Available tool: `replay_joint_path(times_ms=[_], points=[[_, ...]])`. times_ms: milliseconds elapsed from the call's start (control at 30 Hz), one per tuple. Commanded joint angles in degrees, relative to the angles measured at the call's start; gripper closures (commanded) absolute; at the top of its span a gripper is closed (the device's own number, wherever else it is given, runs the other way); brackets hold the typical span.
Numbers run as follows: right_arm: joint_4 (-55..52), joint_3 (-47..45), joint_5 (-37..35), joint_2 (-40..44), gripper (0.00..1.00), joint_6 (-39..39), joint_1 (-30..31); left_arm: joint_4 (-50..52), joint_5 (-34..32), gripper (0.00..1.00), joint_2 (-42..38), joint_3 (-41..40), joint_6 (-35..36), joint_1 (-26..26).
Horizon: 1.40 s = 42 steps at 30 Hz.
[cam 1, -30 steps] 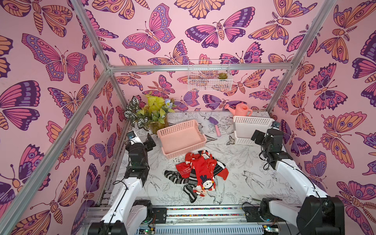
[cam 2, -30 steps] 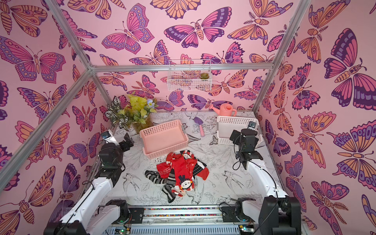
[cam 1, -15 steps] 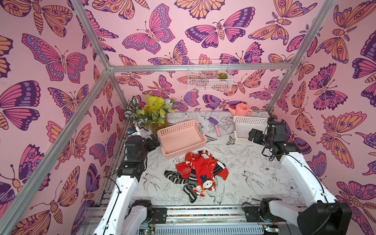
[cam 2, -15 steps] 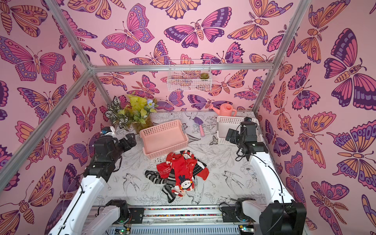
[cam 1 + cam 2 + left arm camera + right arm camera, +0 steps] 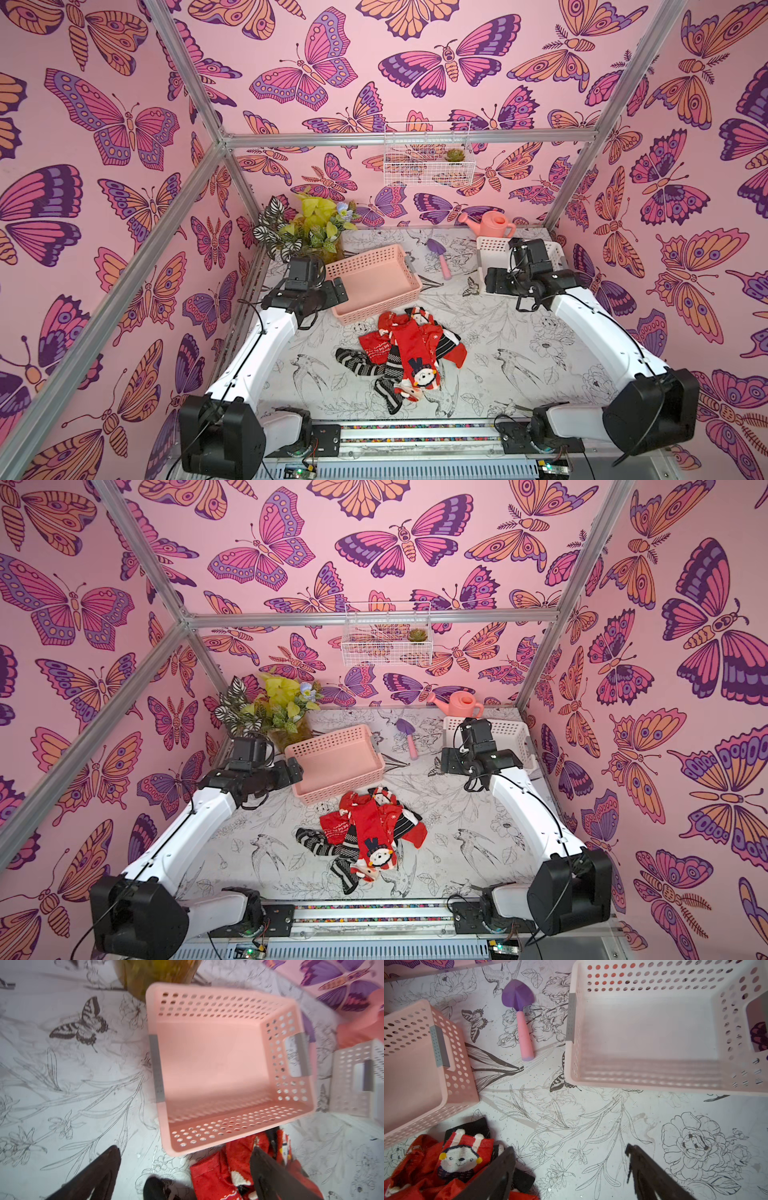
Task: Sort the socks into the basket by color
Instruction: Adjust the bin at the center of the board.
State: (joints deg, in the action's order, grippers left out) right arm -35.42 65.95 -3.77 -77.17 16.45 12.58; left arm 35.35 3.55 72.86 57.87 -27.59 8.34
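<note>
The pink perforated plastic basket (image 5: 207, 1003) sits straight ahead of the left gripper (image 5: 186, 1149), its near corner just past the fingertips, and it is empty down to its smooth floor. The white perforated plastic basket (image 5: 643, 978) lies ahead of the right gripper (image 5: 569, 1147), towards its outer side, and is empty too. Both have grey grips at their short ends.

Ahead of the right gripper on its inner side, between the baskets, a toy trowel with a purple blade and pink handle (image 5: 523, 1028) lies flat on the white table printed with black line drawings of flowers and birds (image 5: 591, 1118). Beyond the white basket stands a coral plastic watering can (image 5: 492, 222). Beyond the left gripper, by the pink basket's far corner, is a bunch of green and yellow artificial plants (image 5: 307, 228). The table below the right gripper and to its outer side is bare, and both top views show open strips between the heap and each arm.

The socks (image 5: 409, 353) lie in one heap between the two grippers, back towards the arms' bases, just beside the pink basket's near wall; contact cannot be told. Red ones with white patterns and a plush white-faced figure lie on top, with black-and-white striped ones poking out beneath.

Both grippers hang above the table with jaws spread wide and nothing between them
</note>
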Motion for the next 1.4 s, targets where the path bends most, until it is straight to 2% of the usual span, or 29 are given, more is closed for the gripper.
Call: replay_joint_path(times_ms=[0,267,667,967,1133,1267,1367], points=[[-1.6,2.2,0.1,-0.7,0.14,-0.5,0.5,4.9,-1.2,0.01,3.2,1.4,-0.4,0.2],[-2.3,2.4,-0.4,-0.2,0.14,-1.3,0.8,6.9,-1.4,0.01,8.3,2.1,0.3,0.3],[-2.3,2.6,0.8,-0.2,0.14,-1.3,0.9,9.7,-3.9,0.18,13.1,4.7,2.1,0.3],[-2.0,2.2,1.4,-0.8,0.14,-1.2,0.9,9.5,-4.2,0.25,19.2,7.9,2.8,0.2],[-1.5,2.2,1.5,-1.2,0.14,-1.3,0.9,9.5,-4.3,0.39,23.1,11.6,4.3,0.3],[-1.2,2.3,1.8,-1.8,0.14,-1.2,0.9,9.5,-4.5,0.63,25.7,13.8,5.2,0.2],[-0.7,2.3,2.0,-2.3,0.14,-1.1,0.9,9.4,-4.9,0.72,27.0,15.2,6.2,0.2]])
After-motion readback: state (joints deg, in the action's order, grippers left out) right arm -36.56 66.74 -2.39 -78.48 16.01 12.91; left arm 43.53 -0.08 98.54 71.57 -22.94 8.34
